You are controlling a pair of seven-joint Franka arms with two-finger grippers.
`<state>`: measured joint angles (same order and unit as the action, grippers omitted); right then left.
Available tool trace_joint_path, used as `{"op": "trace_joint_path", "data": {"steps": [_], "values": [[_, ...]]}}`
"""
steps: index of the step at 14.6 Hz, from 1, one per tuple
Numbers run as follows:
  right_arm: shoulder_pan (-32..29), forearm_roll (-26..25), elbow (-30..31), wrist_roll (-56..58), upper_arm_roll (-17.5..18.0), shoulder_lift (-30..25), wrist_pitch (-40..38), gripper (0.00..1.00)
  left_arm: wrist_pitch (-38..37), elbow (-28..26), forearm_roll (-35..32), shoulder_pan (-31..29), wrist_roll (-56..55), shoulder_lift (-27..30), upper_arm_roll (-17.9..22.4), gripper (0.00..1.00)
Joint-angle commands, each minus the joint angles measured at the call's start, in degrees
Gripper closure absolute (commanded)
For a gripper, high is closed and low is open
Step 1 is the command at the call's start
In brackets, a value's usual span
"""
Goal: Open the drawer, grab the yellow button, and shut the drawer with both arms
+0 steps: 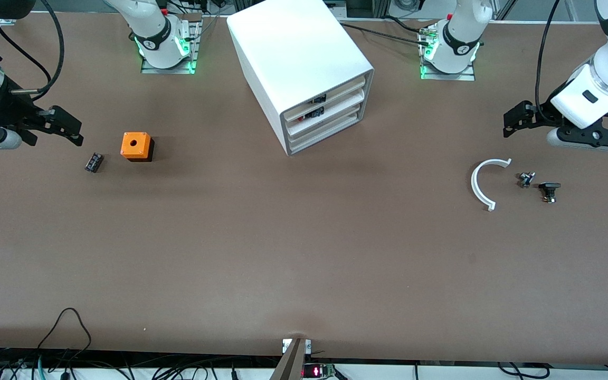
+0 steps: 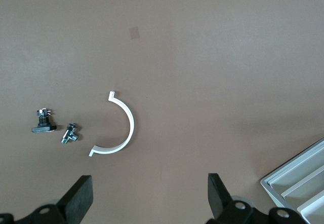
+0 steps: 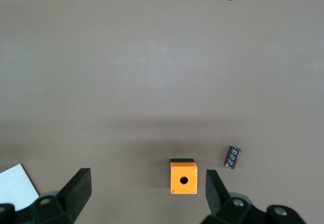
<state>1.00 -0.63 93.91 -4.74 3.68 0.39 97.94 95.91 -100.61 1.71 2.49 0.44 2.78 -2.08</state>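
Note:
The white cabinet (image 1: 304, 63) stands at the middle of the table, close to the robots' bases. The drawer (image 1: 335, 94), uppermost of three, sits pushed in. The button is hidden. My left gripper (image 1: 511, 120) hovers open over the table toward the left arm's end, with nothing between its fingers (image 2: 83, 191); in the left wrist view the left gripper (image 2: 150, 186) has bare table under it. My right gripper (image 1: 74, 132) hangs open and empty toward the right arm's end. In the right wrist view the right gripper (image 3: 147, 183) is over the table beside an orange cube box (image 3: 183, 177).
The orange cube box (image 1: 136, 145) with a hole and a small black part (image 1: 93, 161) lie toward the right arm's end. A white half-ring (image 1: 482, 183), a small metal fitting (image 1: 525, 179) and a black piece (image 1: 549, 190) lie toward the left arm's end. Cables hang along the edge nearest the front camera.

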Motion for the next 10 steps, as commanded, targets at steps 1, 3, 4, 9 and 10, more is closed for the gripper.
{"op": "trace_joint_path", "data": {"steps": [1, 3, 4, 9, 10], "values": [[0.1, -0.1, -1.5, -1.4, 0.0, 0.8, -1.0, 0.00, -1.2, 1.1, 0.6, 0.1, -0.1, -0.1, 0.0, 0.00], [0.2, -0.5, -1.6, -0.9, 0.1, 0.7, -1.0, 0.00, -1.2, 1.1, 0.6, 0.1, -0.1, -0.1, 0.0, 0.00], [0.1, -0.2, -1.6, -0.8, 0.1, 0.8, -1.2, 0.00, -1.2, 1.1, 0.6, 0.1, -0.2, -0.1, 0.0, 0.00], [0.1, -0.5, -0.4, -1.2, 0.1, 1.7, -1.1, 0.00, -2.0, 1.2, 0.7, 0.1, -0.1, 0.1, 0.0, 0.00], [0.1, -0.5, -0.4, -0.2, 0.1, 2.3, -1.7, 0.00, -2.6, 1.2, 0.8, 0.2, -0.1, 0.2, -0.3, 0.00]]}}
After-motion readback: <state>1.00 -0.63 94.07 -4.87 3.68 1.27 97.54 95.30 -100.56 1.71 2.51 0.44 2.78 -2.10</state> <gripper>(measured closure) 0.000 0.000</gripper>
